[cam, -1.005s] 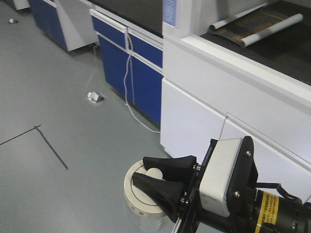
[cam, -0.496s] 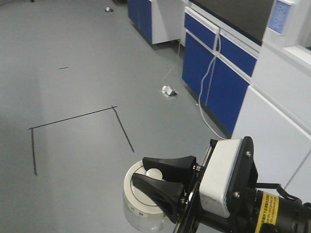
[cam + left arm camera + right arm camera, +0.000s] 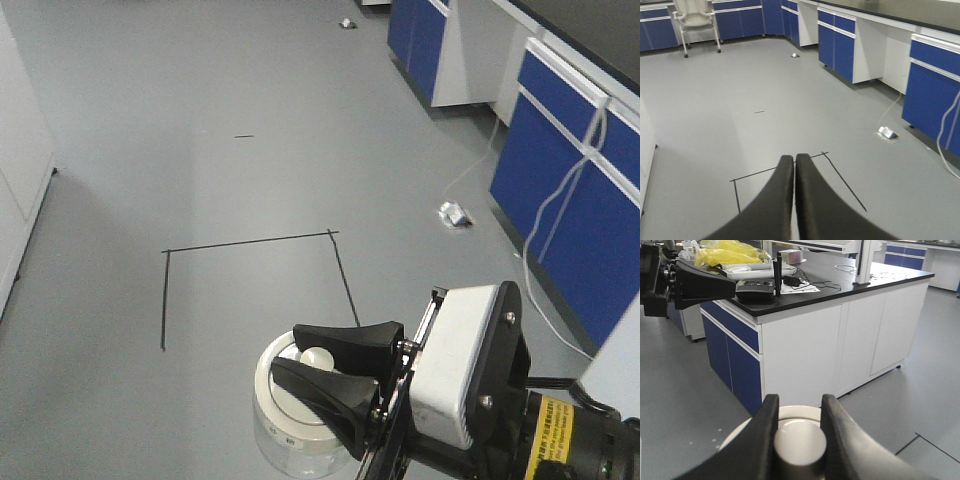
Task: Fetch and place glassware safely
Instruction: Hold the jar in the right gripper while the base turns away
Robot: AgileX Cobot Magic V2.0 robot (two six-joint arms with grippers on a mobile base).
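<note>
The glass jar (image 3: 285, 445) is small and clear, with a round cream-white lid (image 3: 268, 385) and a central knob (image 3: 318, 356). It hangs above the grey floor at the bottom of the front view. My right gripper (image 3: 300, 365) is shut on the knob, one black finger on each side. In the right wrist view the gripper (image 3: 799, 405) clamps the knob (image 3: 800, 442), with the lid's rim (image 3: 795, 411) behind it. My left gripper (image 3: 794, 159) is shut and empty, its fingers pressed together above the floor. It also shows in the right wrist view (image 3: 705, 287) at the upper left.
Black tape lines (image 3: 250, 242) mark a rectangle on the floor ahead. Blue cabinets (image 3: 570, 190) with a hanging white cable (image 3: 560, 200) line the right side. A metal floor socket stands near them. A chair (image 3: 695, 20) stands far back. A black-topped bench (image 3: 830, 340) holds yellow bags (image 3: 730, 251).
The front view has swung left: the white and blue cabinets slid off to the right and open floor with tape lines came in. The jar stays held in the right gripper.
</note>
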